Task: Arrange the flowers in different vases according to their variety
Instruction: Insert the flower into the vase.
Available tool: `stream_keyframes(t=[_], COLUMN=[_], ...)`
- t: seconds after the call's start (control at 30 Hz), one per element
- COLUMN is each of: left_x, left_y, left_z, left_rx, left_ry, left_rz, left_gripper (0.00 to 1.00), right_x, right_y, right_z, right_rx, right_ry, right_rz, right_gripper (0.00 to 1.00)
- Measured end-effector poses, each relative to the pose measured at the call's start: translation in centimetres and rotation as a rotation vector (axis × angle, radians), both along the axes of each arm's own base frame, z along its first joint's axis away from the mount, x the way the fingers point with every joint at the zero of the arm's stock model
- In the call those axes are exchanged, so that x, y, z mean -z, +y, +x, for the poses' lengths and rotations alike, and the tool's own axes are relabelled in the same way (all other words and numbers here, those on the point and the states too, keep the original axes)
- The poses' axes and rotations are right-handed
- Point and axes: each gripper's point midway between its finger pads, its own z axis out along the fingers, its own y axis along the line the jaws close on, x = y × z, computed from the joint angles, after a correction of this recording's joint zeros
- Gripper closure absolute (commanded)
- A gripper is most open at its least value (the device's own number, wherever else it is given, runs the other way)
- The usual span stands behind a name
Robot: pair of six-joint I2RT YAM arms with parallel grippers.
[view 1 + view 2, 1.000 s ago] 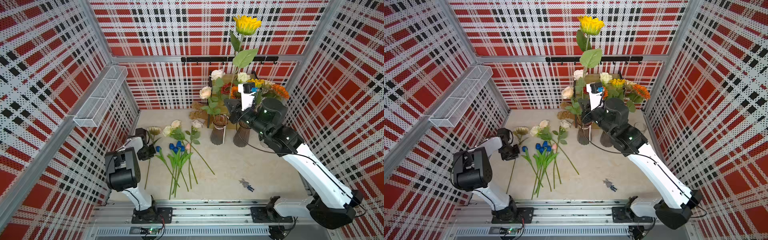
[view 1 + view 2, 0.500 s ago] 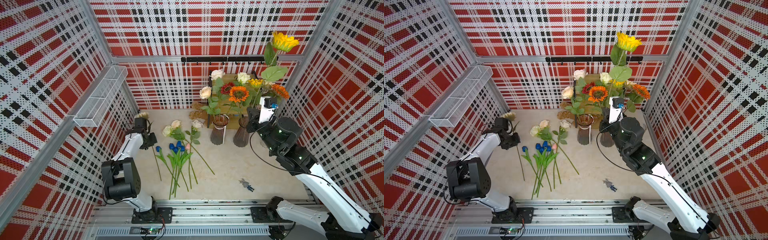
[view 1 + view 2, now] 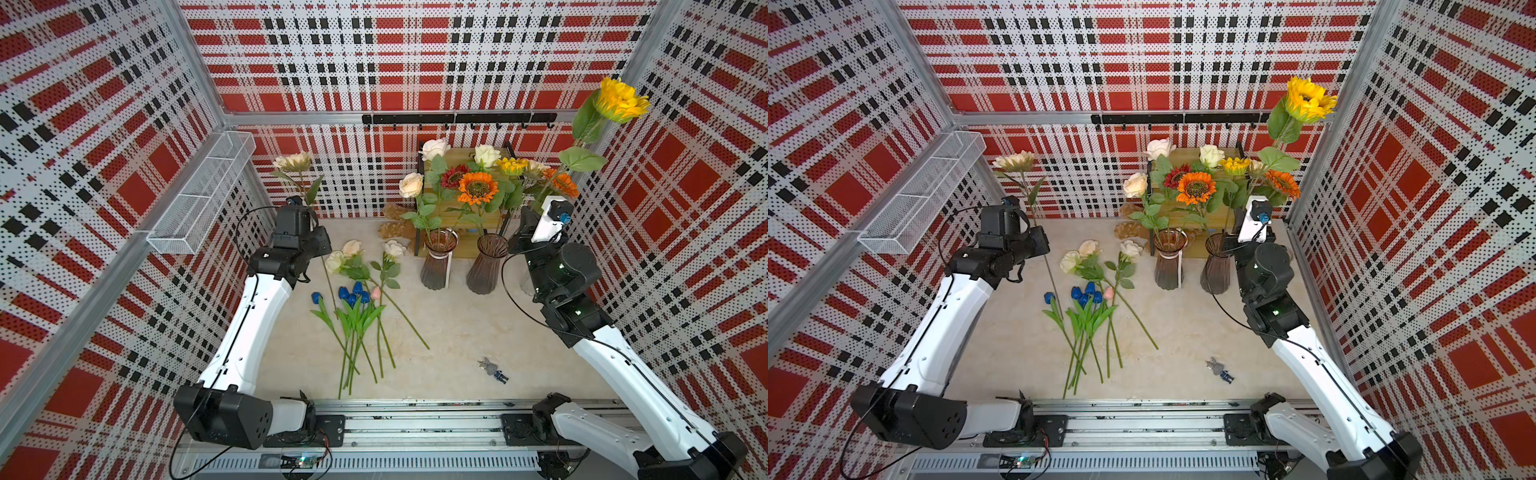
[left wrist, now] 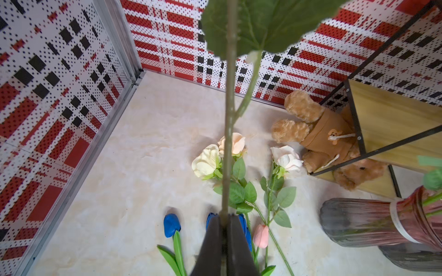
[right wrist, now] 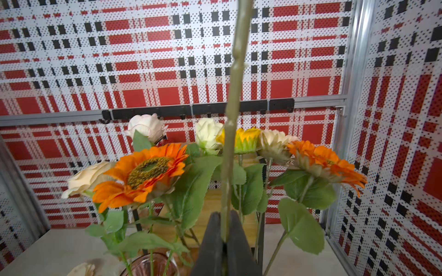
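Now, your left gripper is clamped on the cream sunflower stem, holding it upright near the left wall. Your right gripper pinches the yellow sunflower stem, raised beside the ribbed vases; its lower end seems hidden.

We hold both arms raised with elbows bent, wrists well apart. Our left gripper and right gripper each have their jaws pinched nearly together.
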Motion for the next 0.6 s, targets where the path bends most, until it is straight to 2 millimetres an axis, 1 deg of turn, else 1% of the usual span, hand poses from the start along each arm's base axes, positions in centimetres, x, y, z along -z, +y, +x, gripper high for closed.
stream_keyframes(t=[0.07, 0.17, 0.23, 0.33, 0.4, 0.5, 0.6], left_x=[-0.5, -1.3, -2.2, -3.6, -4.5, -5.6, -6.0], left_y=[-1.0, -2.7, -3.9, -5.1, -5.3, -5.0, -4.8], left_z=[-0.4, -0.7, -1.2, -1.9, -2.2, -2.4, -2.6], left_rx=[0.015, 0.040, 0.062, 0.079, 0.079, 0.065, 0.057], left_ry=[-0.015, -0.045, -0.076, -0.124, -0.152, -0.187, -0.197], left_rz=[0.007, 0.016, 0.023, 0.028, 0.025, 0.022, 0.023], left_gripper=[1.00, 1.00, 1.00, 1.00, 1.00, 1.00, 1.00], right_x=[-0.3, -0.2, 0.3, 1.5, 2.3, 3.8, 5.2], right_y=[-0.9, -1.8, -1.9, -1.9, -1.7, -1.3, -1.2], right_z=[0.8, 2.1, 3.1, 4.5, 5.4, 6.7, 8.2], right_rx=[0.016, 0.020, 0.012, 0.003, -0.005, -0.021, -0.030], right_ry=[-0.021, -0.038, -0.043, -0.035, -0.025, -0.010, 0.012], right_rz=[0.012, 0.028, 0.038, 0.048, 0.051, 0.062, 0.077], right_gripper=[1.00, 1.00, 1.00, 1.00, 1.00, 1.00, 1.00])
